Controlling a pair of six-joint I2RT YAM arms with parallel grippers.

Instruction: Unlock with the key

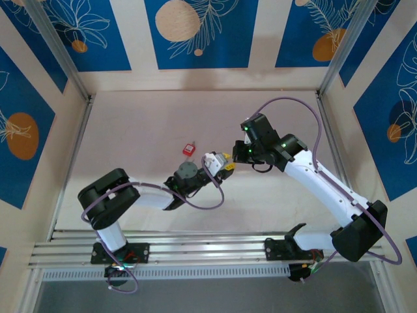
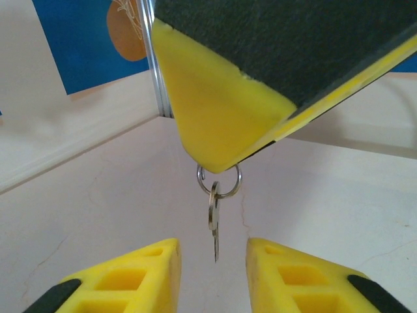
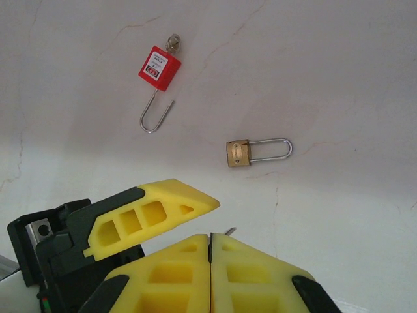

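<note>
Right pincer (image 3: 210,240) shut on the ring (image 2: 219,182) of the key (image 2: 214,225), dangling between fingers of the partly open, empty left pincer (image 2: 214,253). Brass padlock (image 3: 257,151) locked, lying nearby on table (image 3: 339,78). Close squarely on the flat blade; avoid twisting

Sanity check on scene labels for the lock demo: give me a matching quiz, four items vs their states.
Items:
1. red padlock
2. brass padlock
3. key
4. left pincer

States:
A. open
B. shackle shut
C. hangs from the shut right pincer
D. shackle open

Pairs: 1-D, 2-B, 3-C, 4-A
</note>
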